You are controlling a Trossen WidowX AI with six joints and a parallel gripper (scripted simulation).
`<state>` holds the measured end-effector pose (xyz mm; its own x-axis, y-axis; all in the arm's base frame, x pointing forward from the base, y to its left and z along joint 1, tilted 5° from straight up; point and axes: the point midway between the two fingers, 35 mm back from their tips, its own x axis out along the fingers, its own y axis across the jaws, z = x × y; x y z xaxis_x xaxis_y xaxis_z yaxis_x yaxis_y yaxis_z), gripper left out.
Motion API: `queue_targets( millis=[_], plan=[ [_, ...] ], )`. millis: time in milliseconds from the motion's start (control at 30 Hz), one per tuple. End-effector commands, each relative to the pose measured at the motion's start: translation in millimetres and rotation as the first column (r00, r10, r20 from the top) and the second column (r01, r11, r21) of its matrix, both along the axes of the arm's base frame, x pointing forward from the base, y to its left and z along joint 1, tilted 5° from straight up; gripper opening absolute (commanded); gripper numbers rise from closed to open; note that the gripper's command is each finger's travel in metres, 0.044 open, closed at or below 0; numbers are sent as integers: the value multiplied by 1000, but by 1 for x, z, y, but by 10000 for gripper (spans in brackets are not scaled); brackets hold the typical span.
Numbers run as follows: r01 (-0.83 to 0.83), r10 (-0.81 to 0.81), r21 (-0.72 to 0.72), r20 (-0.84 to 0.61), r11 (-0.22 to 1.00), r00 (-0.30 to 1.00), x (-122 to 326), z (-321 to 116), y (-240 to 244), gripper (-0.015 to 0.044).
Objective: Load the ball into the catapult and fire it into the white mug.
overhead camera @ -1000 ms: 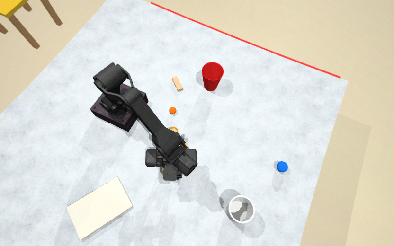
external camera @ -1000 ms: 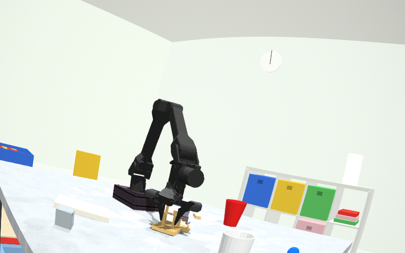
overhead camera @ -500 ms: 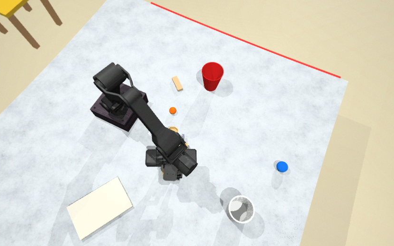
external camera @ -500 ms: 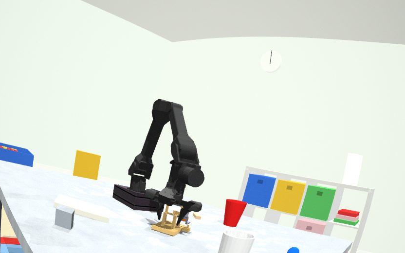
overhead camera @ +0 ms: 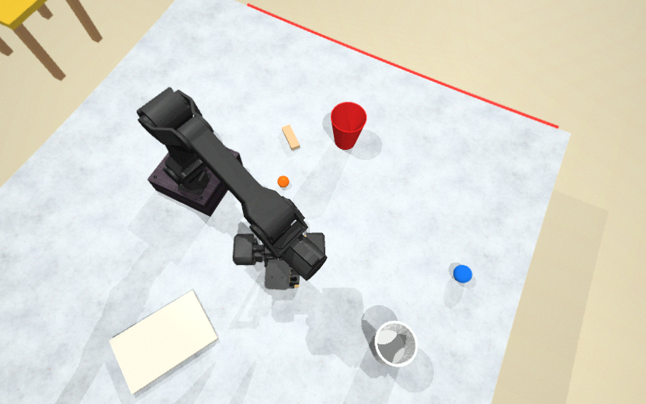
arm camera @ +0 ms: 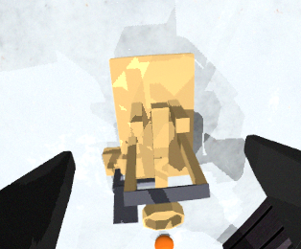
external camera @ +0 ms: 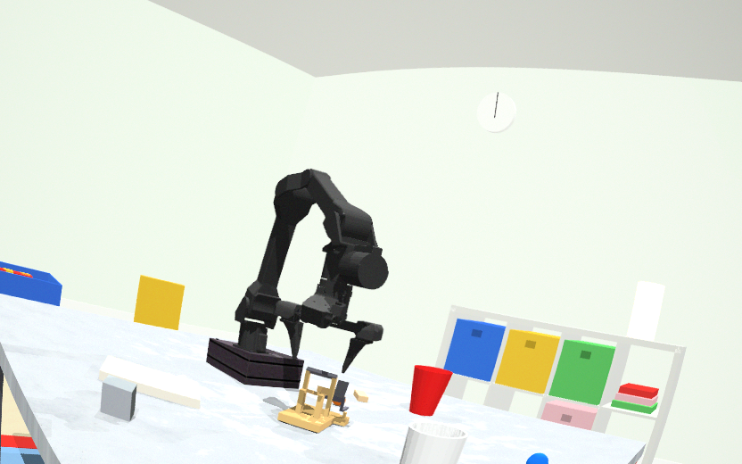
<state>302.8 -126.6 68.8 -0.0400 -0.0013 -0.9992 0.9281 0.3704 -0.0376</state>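
The wooden catapult (external camera: 304,419) (arm camera: 172,77) stands upright on the table; the arm hides it in the top view. Its cup (arm camera: 163,216) looks empty. My gripper (external camera: 320,364) (arm camera: 161,151) is open and empty, its fingers wide apart above the catapult, one to each side. The small orange ball (overhead camera: 283,181) (arm camera: 164,243) lies on the table just beyond the catapult's cup end, near the arm's base. The white mug (overhead camera: 415,344) (external camera: 432,447) stands upright at the lower right in the top view.
A red cup (overhead camera: 346,133) (external camera: 428,391) and a small wooden block (overhead camera: 290,137) (external camera: 360,395) are on the ball's far side from the mug. A blue ball (overhead camera: 462,273) (external camera: 537,459) lies beyond the mug. A cream slab (overhead camera: 164,341) (external camera: 154,385) and a grey block (external camera: 118,398) are on the other side.
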Motion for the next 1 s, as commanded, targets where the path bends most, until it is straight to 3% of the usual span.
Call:
queue_targets(
  millis=[0, 133, 300, 967],
  plan=[
    [0, 0, 6, -11, 1000, 1000, -2, -2, 1, 440],
    [1, -1, 8, -6, 1000, 1000, -5, 7, 1, 440],
    [1, -1, 8, -6, 1000, 1000, -7, -37, 2, 440],
    [1, -1, 8, -6, 1000, 1000, -8, -63, 2, 440]
  ],
)
